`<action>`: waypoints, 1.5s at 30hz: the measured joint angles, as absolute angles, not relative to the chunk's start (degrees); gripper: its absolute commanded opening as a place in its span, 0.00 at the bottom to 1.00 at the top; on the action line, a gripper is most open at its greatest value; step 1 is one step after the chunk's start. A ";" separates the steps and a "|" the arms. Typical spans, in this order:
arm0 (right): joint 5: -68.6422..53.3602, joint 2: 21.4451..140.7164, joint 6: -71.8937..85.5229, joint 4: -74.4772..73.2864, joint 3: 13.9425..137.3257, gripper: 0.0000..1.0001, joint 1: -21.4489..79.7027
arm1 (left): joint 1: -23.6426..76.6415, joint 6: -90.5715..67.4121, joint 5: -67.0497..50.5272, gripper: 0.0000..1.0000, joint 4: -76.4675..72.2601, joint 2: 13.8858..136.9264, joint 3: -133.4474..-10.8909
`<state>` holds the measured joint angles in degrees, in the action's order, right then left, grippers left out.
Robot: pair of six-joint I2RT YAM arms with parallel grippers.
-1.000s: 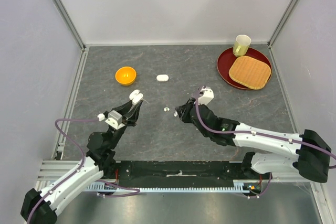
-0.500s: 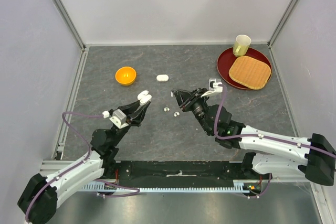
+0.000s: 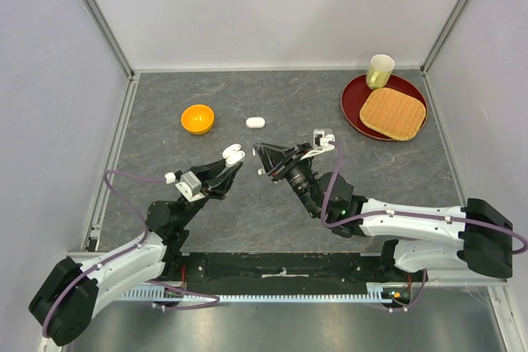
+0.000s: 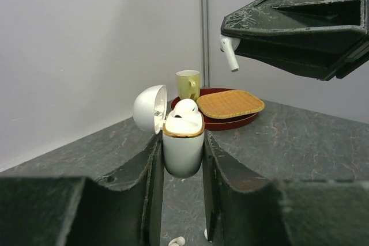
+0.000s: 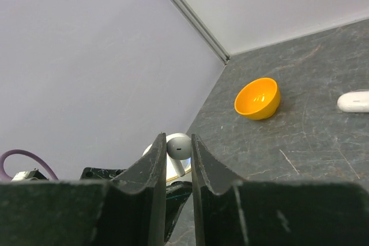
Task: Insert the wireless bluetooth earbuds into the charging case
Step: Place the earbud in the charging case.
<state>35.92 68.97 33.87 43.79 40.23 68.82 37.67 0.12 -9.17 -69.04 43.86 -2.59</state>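
Earbud (image 5: 177, 147) was pinched stem-down in my right gripper (image 3: 263, 151), hovering near the case (image 4: 183, 156). My left gripper (image 3: 232, 162) had that case clamped upright, lid flipped back, so the free slot faced up for the drop. One bud (image 4: 185, 109) looked seated in it; spares (image 4: 176, 241) lay below on the table (image 4: 288, 136).

Grey table (image 3: 396, 175): orange bowl (image 3: 198, 118), case (image 3: 255, 122), tray (image 3: 353, 106)

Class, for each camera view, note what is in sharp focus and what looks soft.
Top external: evenly lit, table sharp throughout. Left wrist: open charging case crisp, dark fingers nearest the lens soft. Right wrist: orange bowl crisp, held earbud slightly soft.
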 measured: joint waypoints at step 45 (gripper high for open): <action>37.19 80.60 27.55 49.15 47.35 0.00 74.04 | 37.63 -2.13 -10.76 0.02 -73.01 45.32 -2.59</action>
<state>37.19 80.60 27.55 49.15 47.35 74.04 37.63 -2.13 -10.76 -73.01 45.32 -2.59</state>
